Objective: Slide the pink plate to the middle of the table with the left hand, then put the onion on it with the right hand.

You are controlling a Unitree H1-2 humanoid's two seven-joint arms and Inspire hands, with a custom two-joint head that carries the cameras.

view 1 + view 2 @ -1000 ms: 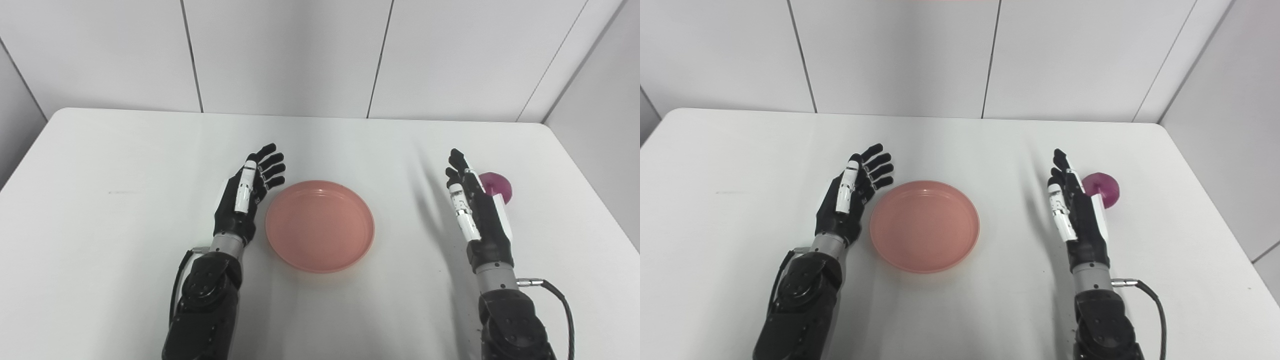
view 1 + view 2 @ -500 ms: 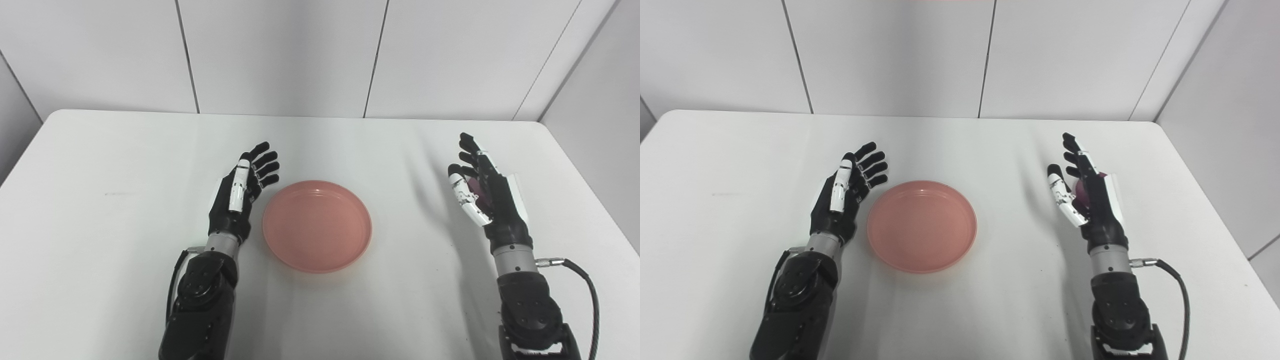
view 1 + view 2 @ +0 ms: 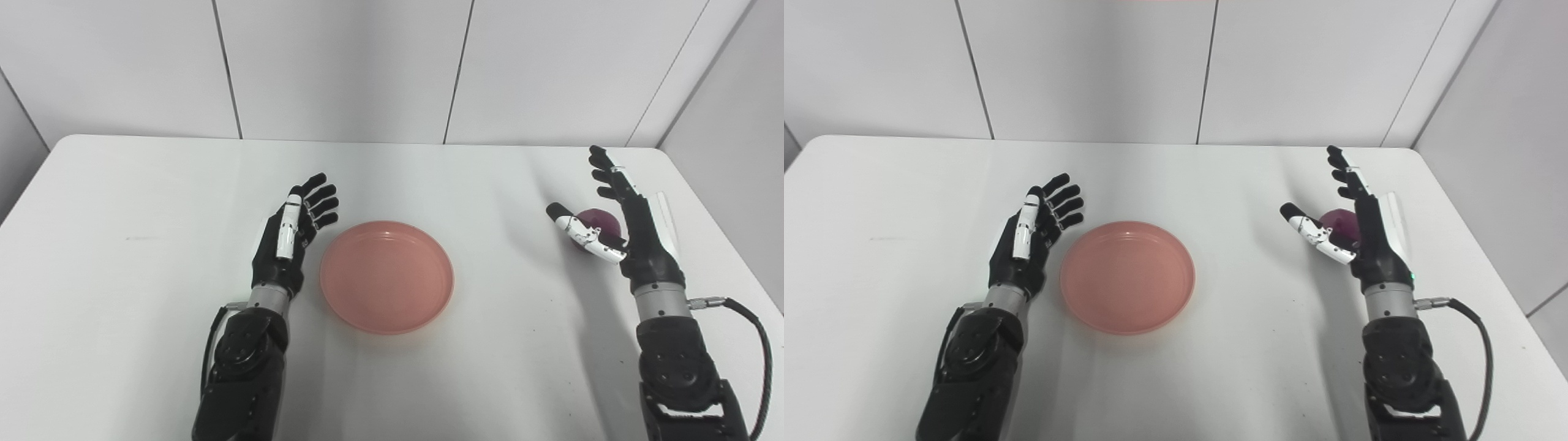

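Observation:
The pink plate [image 3: 386, 277] lies flat near the middle of the white table [image 3: 122, 257]. My left hand [image 3: 293, 233] rests just left of the plate's rim, open, fingers spread, holding nothing. The purple onion [image 3: 597, 223] sits on the table at the right. My right hand [image 3: 625, 220] is open around it: the thumb reaches out on the onion's left and the fingers stand up on its right. The fingers are not closed on the onion, and the palm hides part of it.
The table's right edge [image 3: 729, 245] runs close beside the right hand and the onion. A grey panelled wall [image 3: 367, 67] stands behind the table's far edge. A black cable [image 3: 750, 324] loops from the right wrist.
My right hand has moved right and forward from the onion's left side and now brackets it, thumb spread wide. The left hand has drawn slightly away from the plate. The plate stays put.

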